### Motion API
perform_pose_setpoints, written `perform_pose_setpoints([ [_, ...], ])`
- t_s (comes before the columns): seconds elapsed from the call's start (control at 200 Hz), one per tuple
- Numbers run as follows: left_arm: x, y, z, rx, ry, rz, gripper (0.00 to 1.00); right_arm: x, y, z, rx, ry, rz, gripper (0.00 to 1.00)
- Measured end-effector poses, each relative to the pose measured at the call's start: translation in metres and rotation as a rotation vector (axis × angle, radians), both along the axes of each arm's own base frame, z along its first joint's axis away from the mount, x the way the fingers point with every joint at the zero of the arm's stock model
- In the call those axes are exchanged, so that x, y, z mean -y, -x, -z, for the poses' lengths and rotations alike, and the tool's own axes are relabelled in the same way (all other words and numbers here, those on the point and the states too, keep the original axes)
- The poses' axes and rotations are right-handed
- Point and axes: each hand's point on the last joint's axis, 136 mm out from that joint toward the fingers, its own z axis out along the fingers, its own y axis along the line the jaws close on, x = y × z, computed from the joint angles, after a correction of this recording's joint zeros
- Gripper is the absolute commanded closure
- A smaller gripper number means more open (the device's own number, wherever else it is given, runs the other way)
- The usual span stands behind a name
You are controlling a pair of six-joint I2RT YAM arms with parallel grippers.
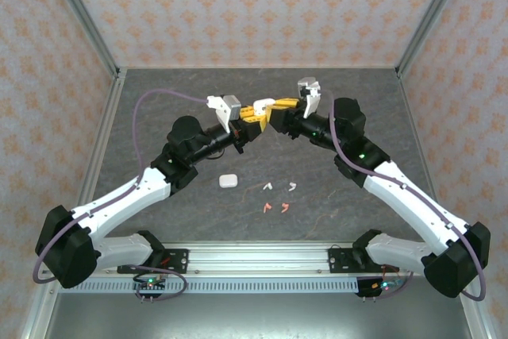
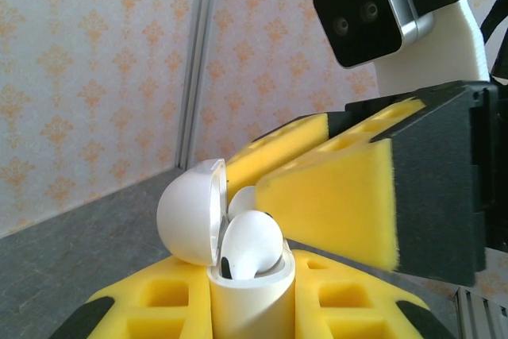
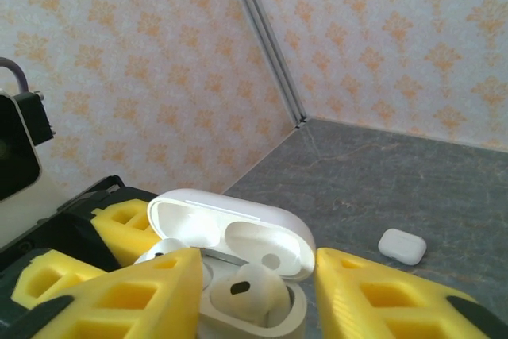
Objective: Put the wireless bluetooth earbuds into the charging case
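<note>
Wireless bluetooth earbuds [image 3: 248,291]: two white ones sitting in sockets of open charging case [image 2: 251,307], lid hinged back. Left pincer [image 2: 251,319] pinching case body, holding it aloft over counter [image 1: 198,216]. Right pincer [image 3: 255,307] standing spread, fingers flanking case, gripping nothing.

Remaining, by my reading: loose white buds [image 1: 267,186] and coral-pink buds [image 1: 282,208] lying on counter below open case, beside closed spare case [image 1: 228,181].

Wrist views showing seated pair close up; top view showing loose ones.
</note>
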Motion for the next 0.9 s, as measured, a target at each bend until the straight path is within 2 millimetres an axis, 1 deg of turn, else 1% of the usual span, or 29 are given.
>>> perform_pose_setpoints([
  [0.12,0.000,0.000,-0.002,0.007,0.005,0.000,1.00,-0.001,0.003,-0.008,-0.005,0.003,-0.015,0.45],
  [0.185,0.000,0.000,-0.003,0.012,0.009,0.000,1.00,-0.001,0.005,-0.016,0.001,-0.002,-0.021,0.41],
  [0.28,0.000,0.000,-0.004,0.013,0.010,0.000,1.00,-0.001,0.007,-0.031,0.016,-0.016,-0.031,0.38],
  [0.355,0.000,0.000,-0.004,0.014,0.010,0.000,1.00,0.003,0.007,-0.042,0.030,-0.024,-0.025,0.35],
  [0.435,0.000,0.000,-0.004,0.014,0.010,0.000,1.00,0.010,0.002,-0.049,0.037,-0.031,-0.004,0.30],
  [0.545,0.000,0.000,-0.004,0.015,0.011,0.000,1.00,0.020,-0.004,-0.047,0.013,-0.033,0.016,0.21],
  [0.596,0.000,0.000,-0.005,0.016,0.012,0.000,1.00,0.023,-0.005,-0.046,0.005,-0.032,0.016,0.15],
  [0.696,0.000,0.000,-0.006,0.021,0.015,0.000,1.00,0.027,-0.005,-0.044,-0.020,-0.043,-0.007,0.03],
  [0.731,0.000,0.000,-0.007,0.022,0.016,0.000,1.00,0.026,-0.004,-0.043,-0.031,-0.047,-0.023,0.01],
  [0.901,0.000,0.000,-0.007,0.024,0.017,0.000,1.00,0.015,0.005,-0.032,-0.099,-0.052,-0.129,0.00],
])
